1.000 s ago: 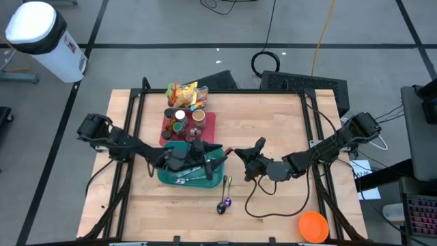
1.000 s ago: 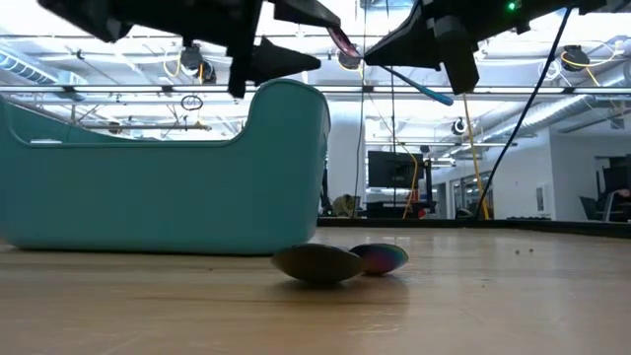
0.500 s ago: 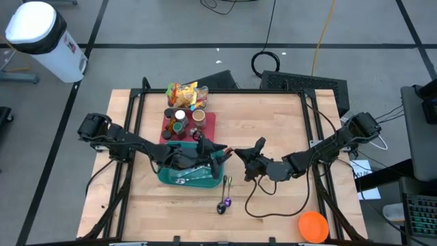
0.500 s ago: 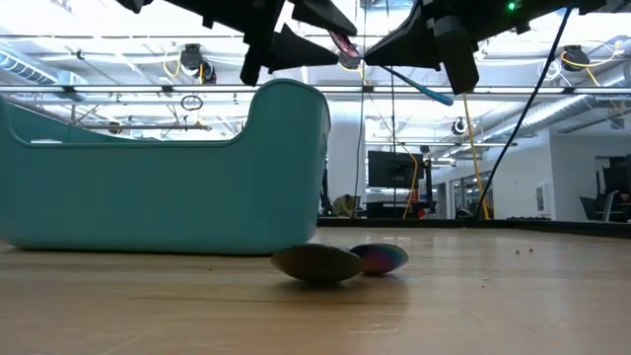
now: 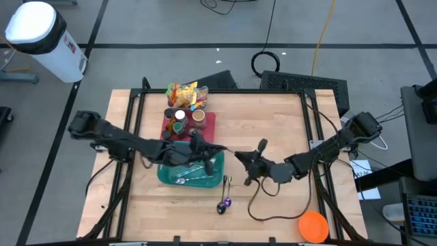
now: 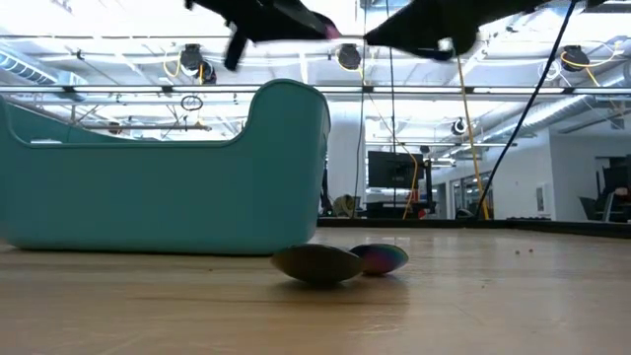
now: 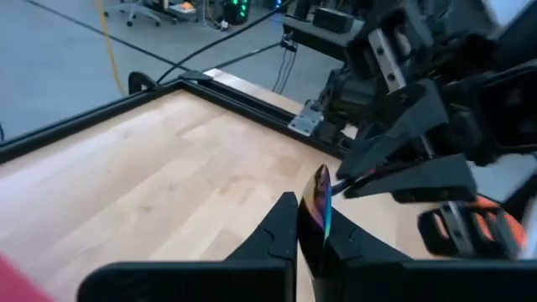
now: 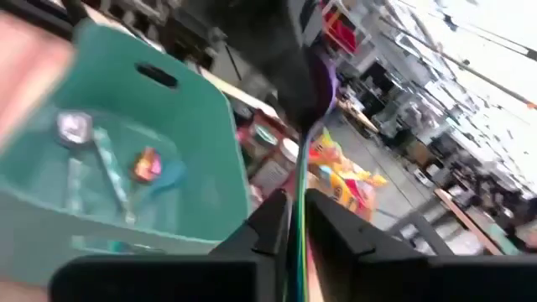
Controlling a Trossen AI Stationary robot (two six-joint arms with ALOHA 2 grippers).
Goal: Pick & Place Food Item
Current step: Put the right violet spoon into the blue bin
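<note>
Above the right edge of the teal bin (image 5: 179, 177), the two claws meet over the tabletop (image 5: 273, 123). The left claw (image 7: 309, 239) is pressed together on the iridescent bowl end of a spoon (image 7: 320, 200), held edge-on between its fingers. The right claw (image 8: 295, 220) faces it from the right and its fingers sit tight against the spoon's thin handle, pinching it too. In the high view the left claw (image 5: 217, 148) and right claw (image 5: 239, 156) are almost touching, with the spoon bridging them.

Inside the bin lie several more pieces of cutlery (image 8: 99, 149). On the tabletop just near of the bin rest two more spoons (image 5: 224, 199), their bowls side by side. A red tray (image 5: 208, 124) with jars stands just far of the bin, with a snack bag (image 5: 184, 92) beyond it. An orange bowl (image 5: 313, 226) sits at the near right corner
</note>
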